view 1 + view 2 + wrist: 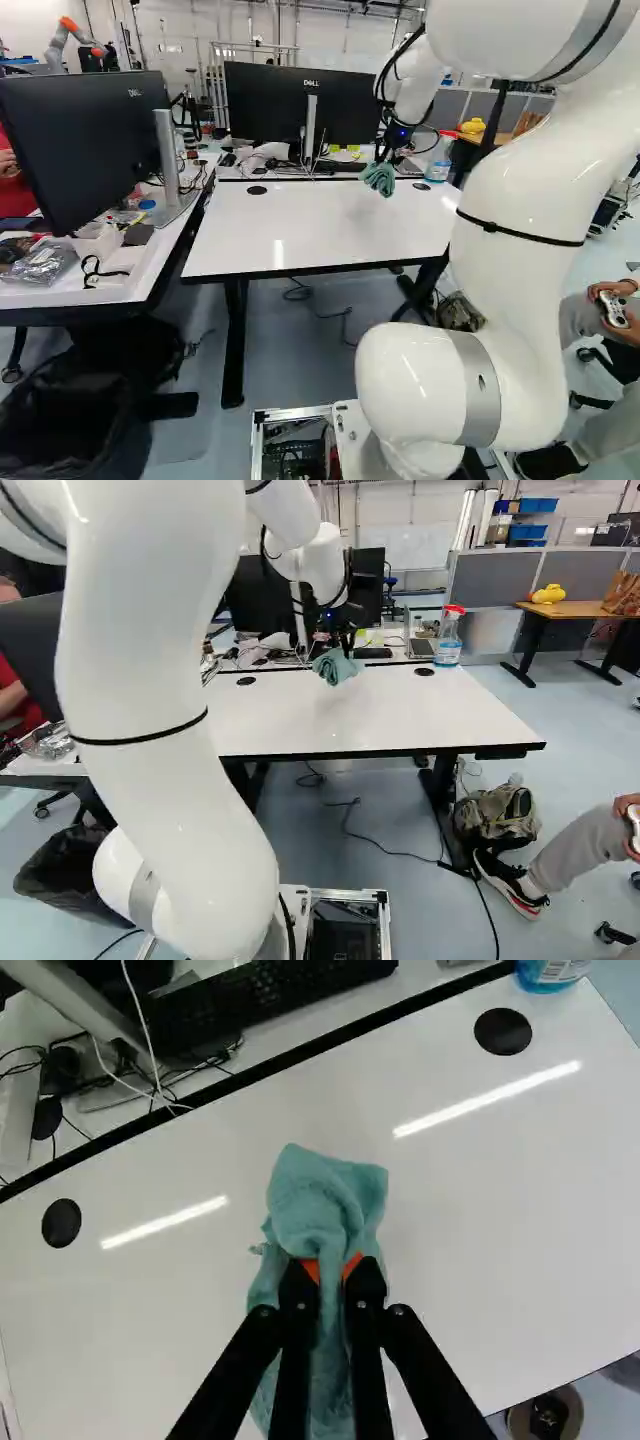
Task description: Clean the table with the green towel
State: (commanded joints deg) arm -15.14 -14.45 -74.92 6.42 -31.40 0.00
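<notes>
The black two-fingered tool [346, 640], upper middle of the right base view, pinches a crumpled green cloth towel [322, 1200] whose folds partly hide the fingertips. It overhangs the white rectangular table [400, 712]; there is no contact. The wrist view cuts off a red-topped clear bottle [449, 640].

Towel [325, 1195]: soft cloth, matt, slightly rough, rumpled in folds
White tabletop [500, 1200]: smooth and glossy, with bright streaks of reflected light
Round inserts [503, 1032]: black, matt
Arm shell [515, 240]: smooth, glossy white
Spray bottle [447, 642]: clear, smooth plastic
Far table [568, 610]: wood-look top
Bin liner [50, 430]: thin, crinkled black plastic
</notes>
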